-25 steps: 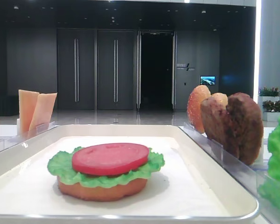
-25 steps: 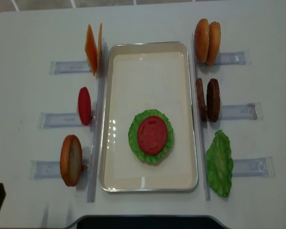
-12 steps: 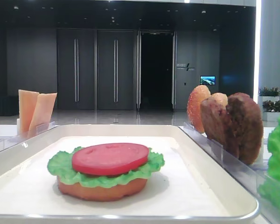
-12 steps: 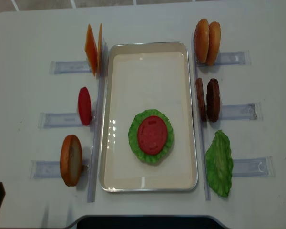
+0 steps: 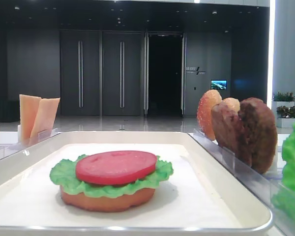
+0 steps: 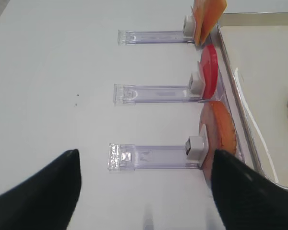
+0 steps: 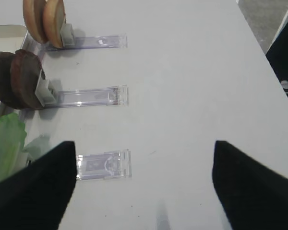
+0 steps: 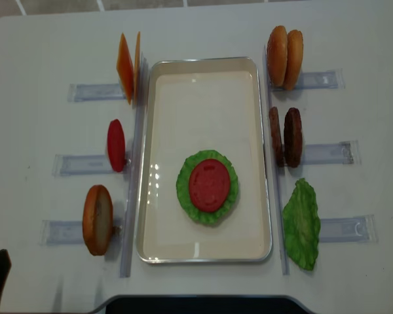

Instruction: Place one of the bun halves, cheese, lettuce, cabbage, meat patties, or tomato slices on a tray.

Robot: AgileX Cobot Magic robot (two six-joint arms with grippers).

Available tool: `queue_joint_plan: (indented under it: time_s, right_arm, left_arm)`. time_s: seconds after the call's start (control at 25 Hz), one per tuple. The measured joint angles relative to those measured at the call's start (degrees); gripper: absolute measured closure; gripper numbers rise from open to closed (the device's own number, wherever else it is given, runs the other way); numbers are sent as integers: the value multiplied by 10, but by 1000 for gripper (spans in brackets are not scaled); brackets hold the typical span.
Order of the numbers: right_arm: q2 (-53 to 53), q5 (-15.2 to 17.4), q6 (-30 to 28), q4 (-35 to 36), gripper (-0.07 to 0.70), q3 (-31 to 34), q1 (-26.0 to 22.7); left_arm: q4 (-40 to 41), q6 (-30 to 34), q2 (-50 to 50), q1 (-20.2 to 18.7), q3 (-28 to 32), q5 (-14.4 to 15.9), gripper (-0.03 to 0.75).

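White and wide, the big rectangular tray (image 8: 204, 75) fills the middle of my top view. On its lower half I see a round orange-brown bun half (image 5: 107, 199), a ruffled green lettuce leaf (image 8: 185, 196) on it, and a flat red tomato slice (image 8: 209, 184) on top. My left gripper (image 6: 146, 191) is spread open over the bare table (nothing between its black fingers (image 6: 38, 194)). My right gripper (image 7: 144, 187) is spread open too.
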Motion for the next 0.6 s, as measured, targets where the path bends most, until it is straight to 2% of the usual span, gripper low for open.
queue_joint_plan:
  time_s: [0.16,0.6]
  right_arm:
    - [0,0,0,0,55,0,0]
    - [0,0,0,0,55,0,0]
  left_arm:
    - [0,0,0,0,0,0,28]
    - [-4,0,0,0,0,0,24]
